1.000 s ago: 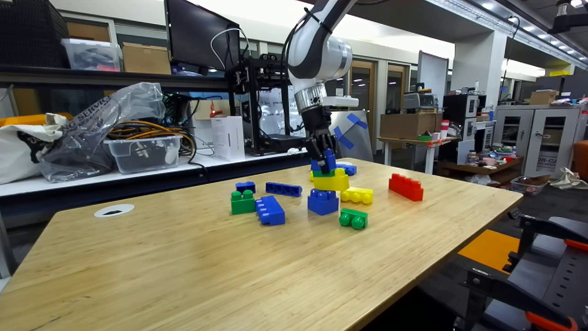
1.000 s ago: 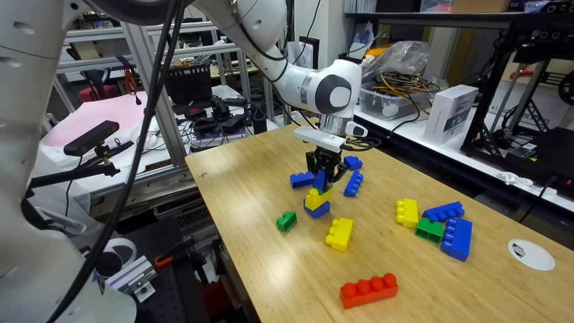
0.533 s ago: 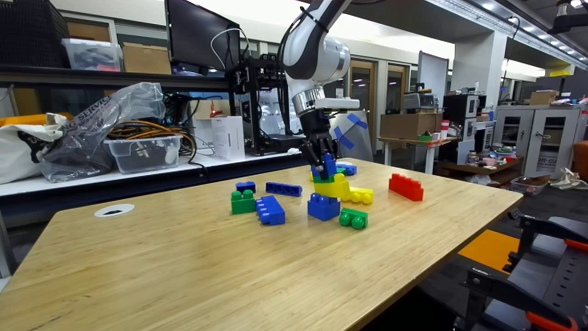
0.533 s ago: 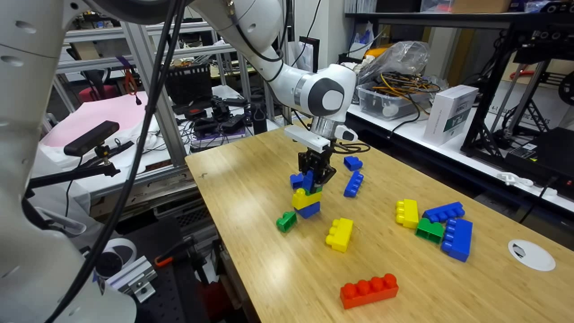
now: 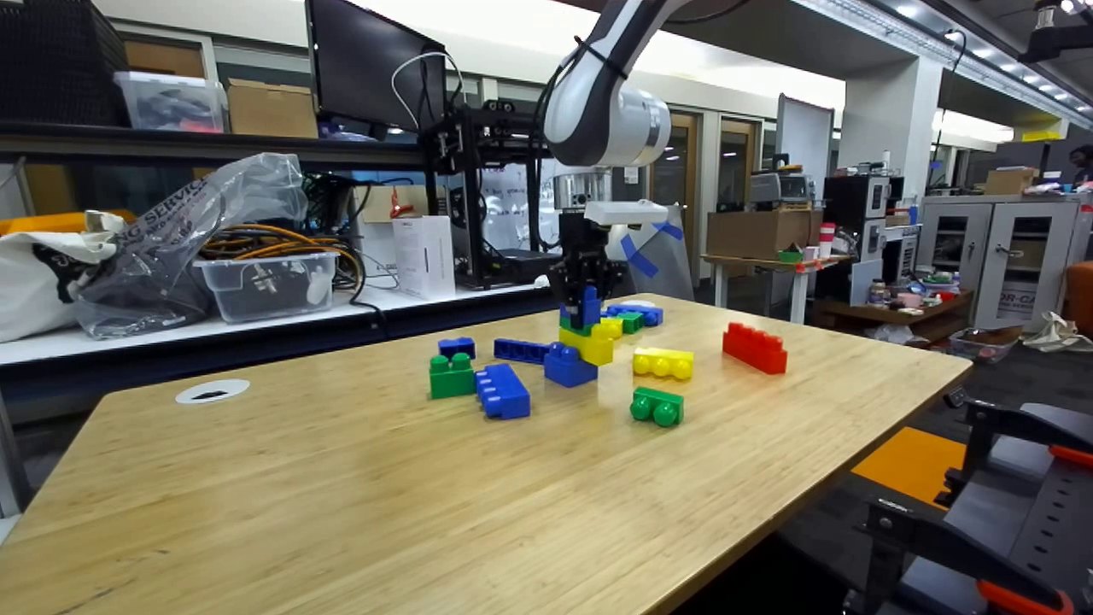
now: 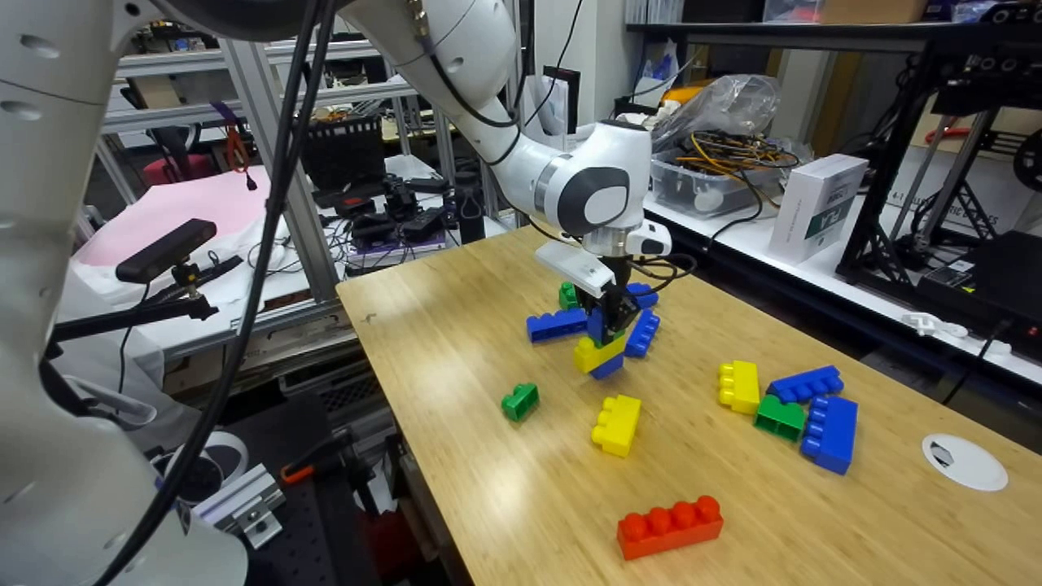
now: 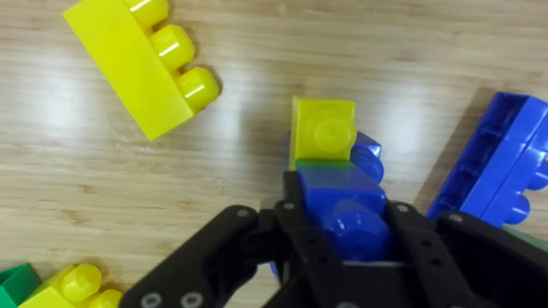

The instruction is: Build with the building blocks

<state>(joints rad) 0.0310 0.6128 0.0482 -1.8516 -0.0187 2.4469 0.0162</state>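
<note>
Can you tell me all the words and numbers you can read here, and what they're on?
"SERVICE": on the clear plastic bag; letters next to it are unclear.
"PLA": on the white box.
"OR-GA", I think: in the window of the cabinet.
Too small or blurred: the rest on the white box, print on the white bag, marks behind the black machine.
Nothing readable on the toy blocks.

Arm (image 5: 610, 111): we see it bent, sloping down from above in both exterior views.
Wrist (image 6: 601, 195): we log it near vertical.
Gripper (image 7: 342, 196): pointing down; we mark it clamped in a grip.
Fingers (image 7: 309, 246): black; we note both roughly parallel, set apart.
</note>
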